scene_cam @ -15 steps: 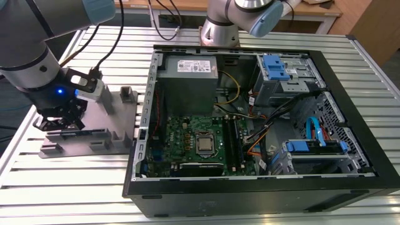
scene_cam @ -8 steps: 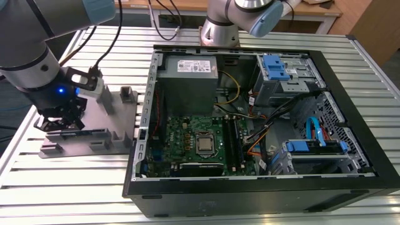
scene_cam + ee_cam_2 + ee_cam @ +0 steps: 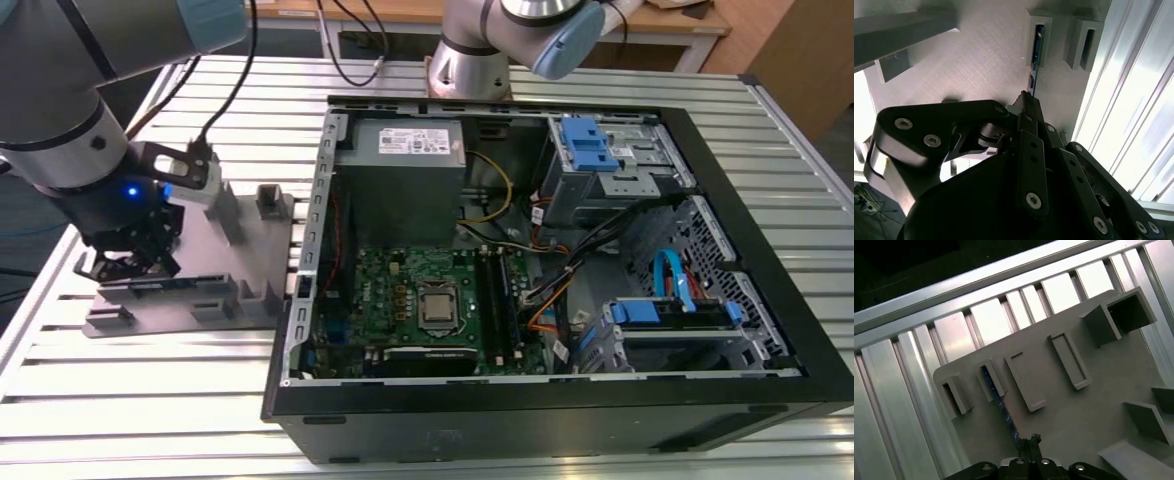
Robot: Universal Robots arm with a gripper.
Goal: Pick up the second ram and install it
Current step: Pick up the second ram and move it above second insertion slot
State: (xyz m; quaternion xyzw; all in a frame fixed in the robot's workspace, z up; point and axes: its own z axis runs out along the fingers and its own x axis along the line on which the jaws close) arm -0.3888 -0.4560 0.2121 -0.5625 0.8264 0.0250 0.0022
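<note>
1. Exterior view: I've got the arm at the exterior view's left, with the gripper (image 3: 127, 268) down on the grey tray (image 3: 200, 255). The tray sits on the slatted metal table (image 3: 134, 400), just beside the open PC case (image 3: 534, 420), which lies on its side to the exterior view's right. The second ram (image 3: 152, 286) reads as a dark strip in the tray's near part, right under the gripper. The motherboard (image 3: 400, 290) lies flat inside the case, w/ the power supply (image 3: 400, 150) beyond it at the far end. A second arm's base (image 3: 467, 65) stands on the far side of the table.

2. Second wrist view: the gripper (image 3: 1026, 100) has its fingers drawn together, empty, next to one end of the second ram (image 3: 1036, 55). The stick stands on edge, blue-green, its other end sitting in a slotted post of the tray (image 3: 979, 55). The table slats (image 3: 1134, 100) run alongside.

3. First wrist view: same pose. The gripper (image 3: 1030, 442) is shut next to the end of the second ram (image 3: 999, 402), which runs from the fingertips to a raised post on the tray (image 3: 1089, 405). More posts and slot frames stick up from the tray, and the table (image 3: 904, 405) shows beyond the tray edge.
</note>
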